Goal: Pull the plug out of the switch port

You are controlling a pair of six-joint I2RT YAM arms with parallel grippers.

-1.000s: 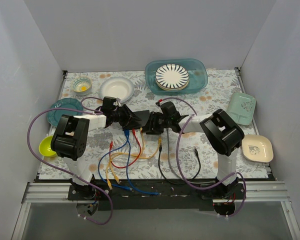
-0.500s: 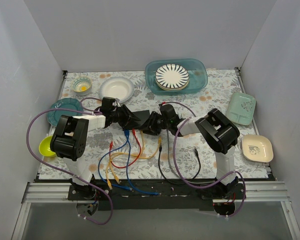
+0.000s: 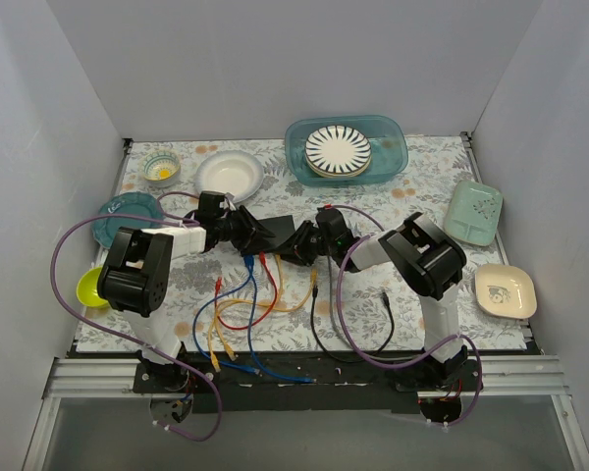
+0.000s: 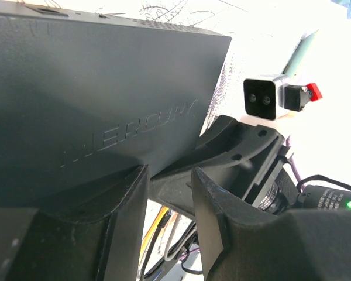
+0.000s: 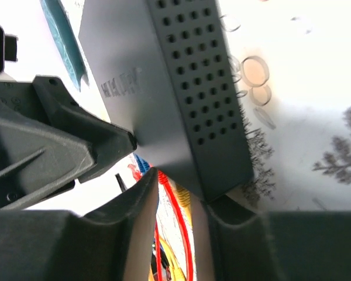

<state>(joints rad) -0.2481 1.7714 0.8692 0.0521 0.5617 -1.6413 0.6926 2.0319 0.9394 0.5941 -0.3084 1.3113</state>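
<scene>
Mid-table, over the flower-printed table cover [image 3: 412, 201], the flat matte black rectangular switch [image 3: 280, 232] sits wedged between the two arms. The right gripper [image 5: 181, 190] has its fingers closing around the yellow cable's plug at the switch's near corner, beside the perforated side. The left gripper [image 4: 169, 175] meets the opposite end with its fingers a narrow gap apart; clamping or merely touching, I cannot tell. Thin blue, red and yellow cables [image 3: 243, 294] trail from the switch's near edge toward the arm bases.
</scene>
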